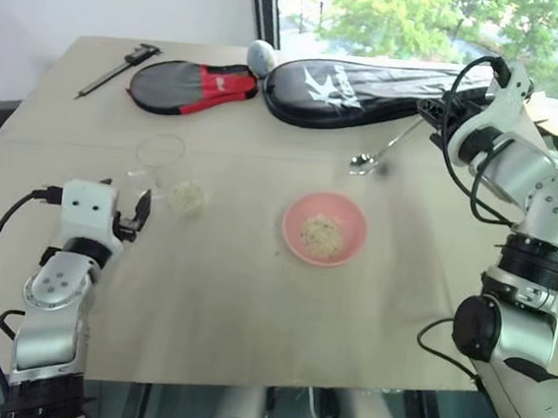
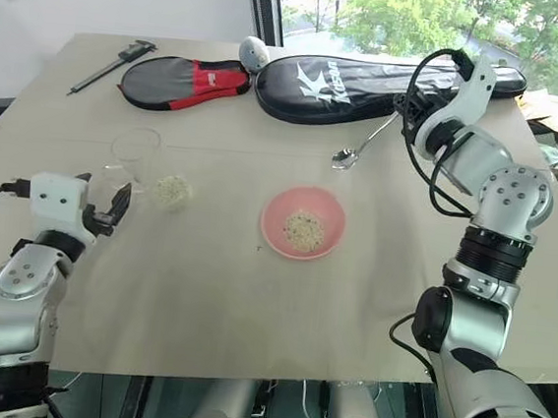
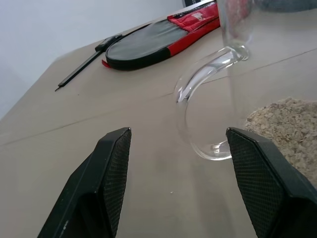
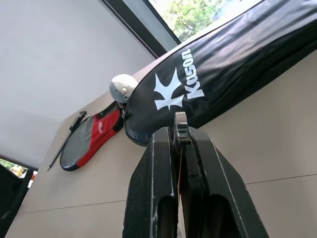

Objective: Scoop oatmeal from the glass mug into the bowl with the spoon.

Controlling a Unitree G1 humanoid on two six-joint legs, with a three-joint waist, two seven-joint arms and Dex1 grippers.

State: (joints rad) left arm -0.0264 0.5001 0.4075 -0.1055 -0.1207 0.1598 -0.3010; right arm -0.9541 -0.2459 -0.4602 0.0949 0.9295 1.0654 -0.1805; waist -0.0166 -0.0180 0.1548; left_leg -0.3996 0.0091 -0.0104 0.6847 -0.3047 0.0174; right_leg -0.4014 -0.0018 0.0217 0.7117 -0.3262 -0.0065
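Right gripper (image 4: 181, 148): the two black fingers are pressed together on the end of the spoon handle, which is seen as a thin metal strip between the tips in the right wrist view. The gripper is held above the far right part of the table.
Spoon (image 1: 384, 148): it is pinched at its handle end and slopes down from the gripper towards the table middle; its small oval bowl (image 1: 362, 162) is at the low end, just behind the pink bowl. Whether it touches the table cannot be told.
Left gripper (image 3: 176, 163): the fingers are spread wide apart and nothing is held between them. It is held low over the near left part of the table, directed at the mug handle.
Glass mug (image 1: 160, 161): it stands upright on the left part of the table, just in front of the left gripper. Its clear handle (image 3: 198, 94) is turned towards the open fingers and is seen between them in the left wrist view, apart from both.
Oatmeal: one loose clump (image 1: 187, 196) is seen beside the mug at its base; whether it lies inside the glass or on the table cannot be told. A second small portion (image 1: 322, 235) lies inside the bowl.
Bowl (image 1: 349, 216): it is placed near the table middle, well apart from the mug, to its right.
Table (image 1: 250, 305): it is covered with a beige surface.
Far edge: a black and red racket cover (image 1: 192, 86), a longer black racket cover with white letters (image 1: 370, 89), a small white rounded object (image 1: 262, 57) between them and a black caliper (image 1: 120, 67) are laid there.
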